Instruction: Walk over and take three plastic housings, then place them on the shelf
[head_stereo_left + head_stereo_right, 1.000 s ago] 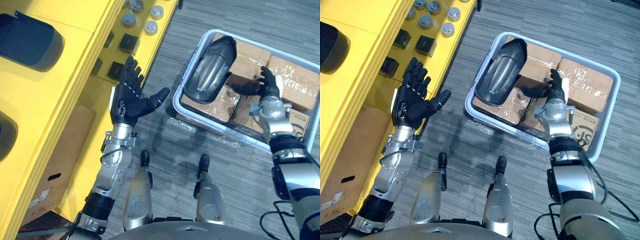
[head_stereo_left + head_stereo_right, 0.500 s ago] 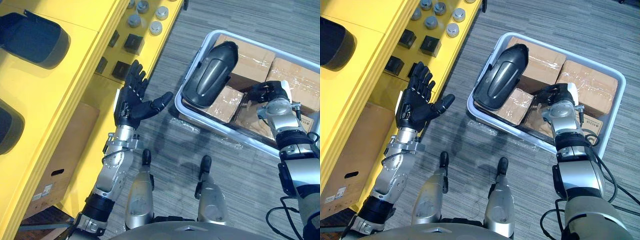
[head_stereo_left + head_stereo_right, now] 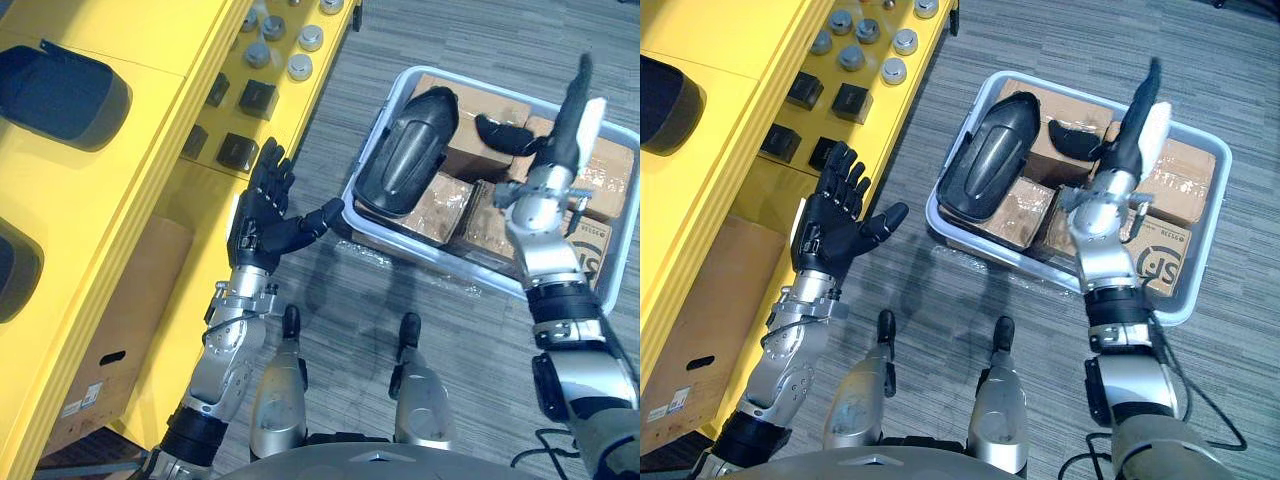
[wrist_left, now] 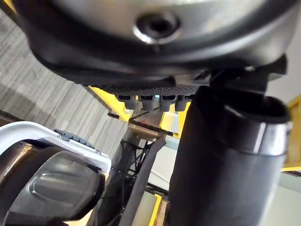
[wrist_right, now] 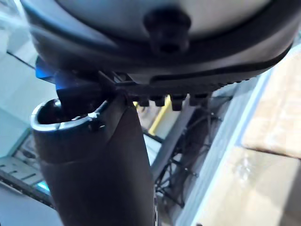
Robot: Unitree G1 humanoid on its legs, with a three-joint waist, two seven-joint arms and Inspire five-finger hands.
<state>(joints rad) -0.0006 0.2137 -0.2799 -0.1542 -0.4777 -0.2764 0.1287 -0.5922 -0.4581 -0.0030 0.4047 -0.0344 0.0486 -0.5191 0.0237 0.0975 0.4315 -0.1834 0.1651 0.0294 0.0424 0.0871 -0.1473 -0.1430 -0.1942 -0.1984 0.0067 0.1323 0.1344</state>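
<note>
– What sits furthest left?
– A yellow shelf (image 3: 150,130). Two dark plastic housings lie on its top level, one near the far end (image 3: 60,90) and one cut off by the picture's edge (image 3: 12,270). On a lower level stand small black blocks (image 3: 262,97) and grey round pieces (image 3: 300,67). A cardboard box (image 3: 120,320) sits under the shelf on the floor.

– And the left hand?
– The left hand (image 3: 258,215) is raised just beside the shelf's edge, palm showing, fingers spread wide and straight, thumb pointing toward the bin. It holds nothing.

– What is next to it?
– A pale bin (image 3: 351,207) on the grey striped floor (image 3: 480,340), packed with taped cardboard boxes (image 3: 600,165). A third plastic housing (image 3: 403,152), long and rounded, lies on top of those boxes at the bin's left side, slanting along its wall. A smaller dark curved shape just to its right is the thumb of my right hand.

– The right hand?
– The right hand (image 3: 565,135) is lifted above the right part of the bin, seen edge-on, fingers stretched straight, the white cover on the back of the hand showing. It holds nothing and is clear of the housing.
</note>
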